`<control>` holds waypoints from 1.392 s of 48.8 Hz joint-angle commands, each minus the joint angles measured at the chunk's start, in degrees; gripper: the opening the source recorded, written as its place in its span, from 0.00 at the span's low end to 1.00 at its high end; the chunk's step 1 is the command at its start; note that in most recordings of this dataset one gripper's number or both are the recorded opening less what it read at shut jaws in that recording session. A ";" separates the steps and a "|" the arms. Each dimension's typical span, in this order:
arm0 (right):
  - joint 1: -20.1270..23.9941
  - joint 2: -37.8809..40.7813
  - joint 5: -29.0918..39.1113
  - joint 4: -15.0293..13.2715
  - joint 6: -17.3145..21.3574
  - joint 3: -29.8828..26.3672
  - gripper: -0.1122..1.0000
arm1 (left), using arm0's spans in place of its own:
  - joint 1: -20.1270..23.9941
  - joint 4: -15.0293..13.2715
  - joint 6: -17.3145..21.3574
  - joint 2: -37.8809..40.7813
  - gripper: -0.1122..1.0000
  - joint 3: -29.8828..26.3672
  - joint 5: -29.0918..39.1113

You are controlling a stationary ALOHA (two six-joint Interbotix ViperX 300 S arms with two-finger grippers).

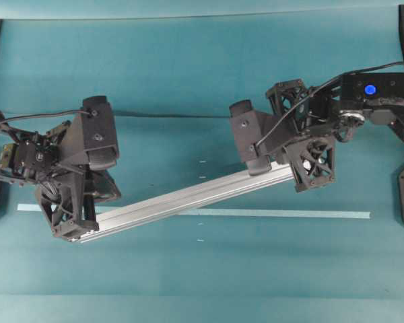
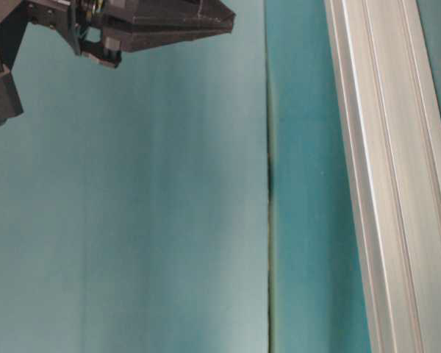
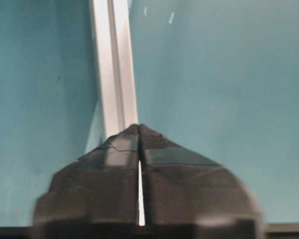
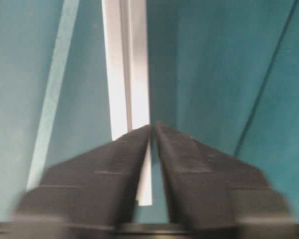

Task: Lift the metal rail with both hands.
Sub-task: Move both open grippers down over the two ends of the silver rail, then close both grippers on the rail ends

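The metal rail (image 1: 188,200) lies slanted across the teal table, its left end nearer the front. My left gripper (image 1: 71,219) hangs over the rail's left end. In the left wrist view its fingertips meet above the rail (image 3: 114,74), so the left gripper (image 3: 139,125) is shut and holds nothing. My right gripper (image 1: 303,161) is over the rail's right end. In the right wrist view it (image 4: 153,124) stands slightly open, and the rail's end (image 4: 144,196) shows below the gap, ungripped. The table-level view shows the rail (image 2: 397,184) close up.
A thin pale tape strip (image 1: 289,214) runs across the table under the rail and also shows as the strip (image 4: 52,99) in the right wrist view. A dark seam (image 1: 175,116) crosses behind both arms. Black arm bases stand at the left and right table edges.
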 commanded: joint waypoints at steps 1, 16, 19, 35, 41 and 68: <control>0.26 0.09 -0.26 0.26 -0.09 -0.62 0.45 | -0.26 0.09 0.09 -0.26 0.22 -1.14 -0.09; 0.35 0.62 -2.64 0.09 -0.09 0.62 1.00 | -0.88 0.09 0.00 2.72 0.94 -1.14 0.18; 0.35 0.88 -2.90 0.00 -0.09 0.79 0.99 | -0.79 0.09 -0.09 3.43 0.99 -1.14 0.00; 1.32 2.29 -4.57 0.00 -0.18 2.72 0.99 | -0.79 0.09 -1.05 8.61 1.00 -0.53 -0.97; 2.02 3.34 -5.89 0.00 -0.09 4.22 0.99 | -0.79 0.09 -3.52 10.90 1.00 -0.26 -3.25; 3.08 6.24 -15.73 0.26 0.00 10.11 0.99 | -1.23 0.09 -5.98 15.91 0.99 4.48 -12.04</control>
